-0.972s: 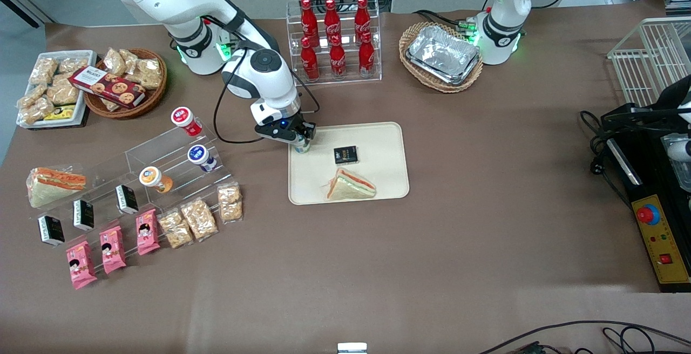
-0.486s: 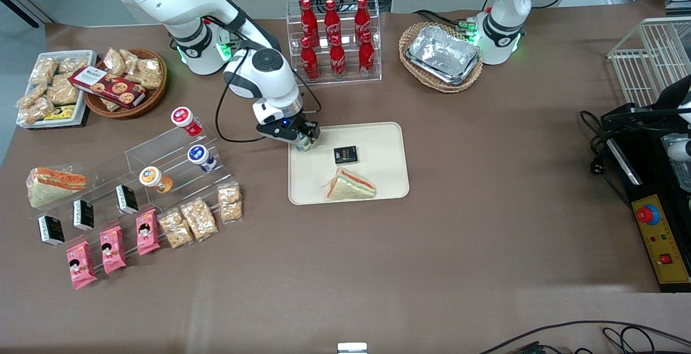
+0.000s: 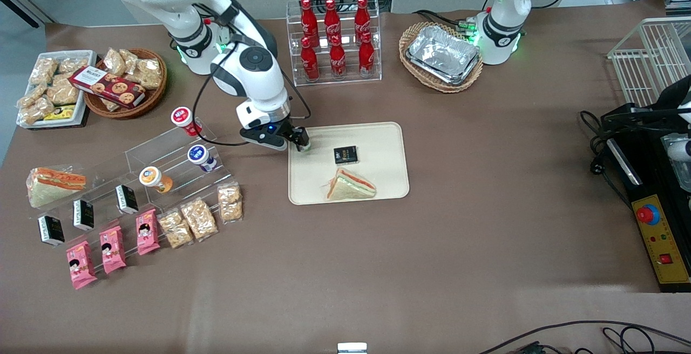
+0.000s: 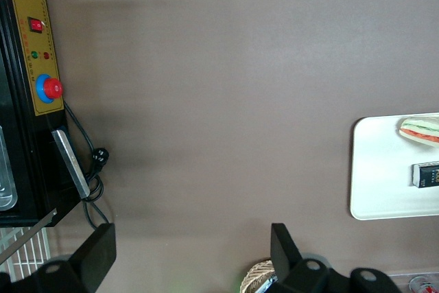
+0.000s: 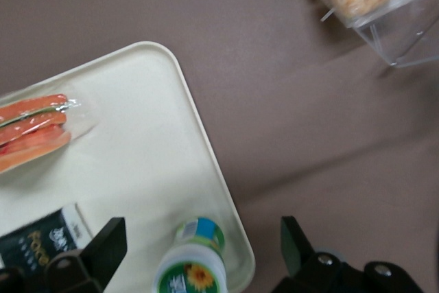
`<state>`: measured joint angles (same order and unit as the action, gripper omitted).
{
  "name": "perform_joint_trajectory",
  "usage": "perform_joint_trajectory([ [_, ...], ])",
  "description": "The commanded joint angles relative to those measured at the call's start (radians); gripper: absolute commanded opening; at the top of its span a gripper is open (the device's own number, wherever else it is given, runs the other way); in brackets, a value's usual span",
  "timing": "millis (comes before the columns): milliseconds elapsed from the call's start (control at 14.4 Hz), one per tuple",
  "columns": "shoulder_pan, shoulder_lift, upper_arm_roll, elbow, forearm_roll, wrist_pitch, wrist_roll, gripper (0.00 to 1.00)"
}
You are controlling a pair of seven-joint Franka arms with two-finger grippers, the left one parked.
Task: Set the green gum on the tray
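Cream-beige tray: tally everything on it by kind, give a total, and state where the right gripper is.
Green gum canister with white lid: 1
Small flat black box: 1
Wrapped triangular sandwich: 1
Total: 3
The gripper hangs open above the gum, at a corner of the cream-beige tray.
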<state>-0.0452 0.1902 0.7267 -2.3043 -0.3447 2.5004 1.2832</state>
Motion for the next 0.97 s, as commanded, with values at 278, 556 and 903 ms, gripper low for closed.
perform_joint_trajectory([
  [278, -0.045, -0.178, -0.186, 0.29, 0.342, -0.555, -0.673, 1.0],
  [556, -0.042, -0.268, -0.433, 0.347, 0.382, -0.707, -1.072, 1.0],
  [903, -0.039, -0.232, -0.697, 0.543, 0.377, -0.854, -1.418, 1.0],
])
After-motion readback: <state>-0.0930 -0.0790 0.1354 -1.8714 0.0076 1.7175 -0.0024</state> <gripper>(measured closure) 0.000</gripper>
